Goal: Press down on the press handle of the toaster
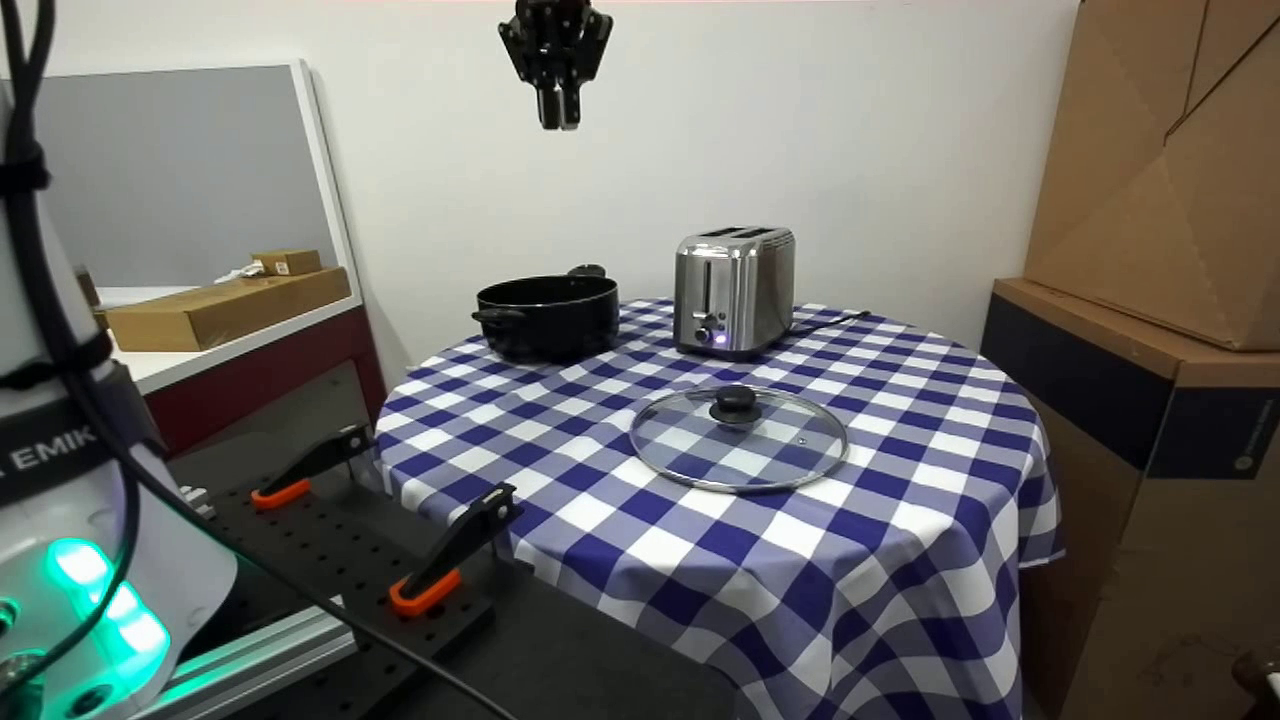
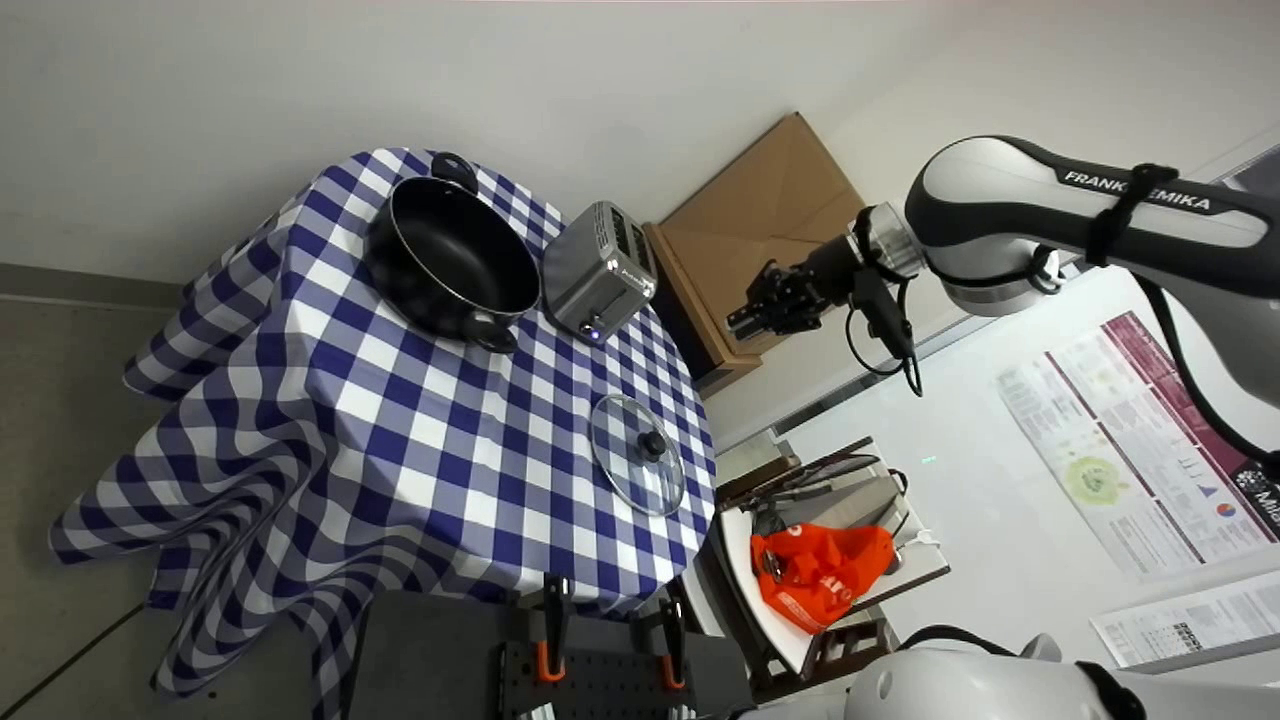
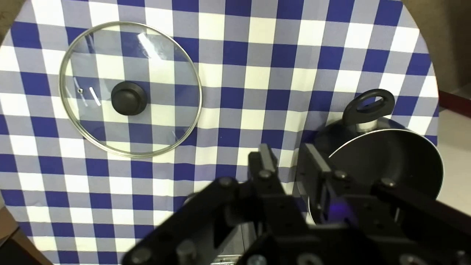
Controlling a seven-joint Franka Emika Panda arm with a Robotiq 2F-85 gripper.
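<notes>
Checked tablecloth (image 1: 560,450) under toaster (image 1: 737,295); higher up, empty pincer (image 3: 287,154), jaws slightly apart.

Blue, white and greyish checks cover the tablecloth (image 1: 560,430) across the middle of an exterior view. Right of centre, the toaster (image 1: 738,290) gleams silver with a violet light (image 1: 720,338); left of centre the pot (image 1: 555,325) is black, as is the gripper (image 1: 559,124) up top. The cardboard box (image 1: 1160,180) at upper right is brown.

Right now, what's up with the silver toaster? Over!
Black tool slightly open, high, empty. Silver metal toaster untouched, purple light glowing. Round black pot beside it, seemingly not blocking.
</notes>
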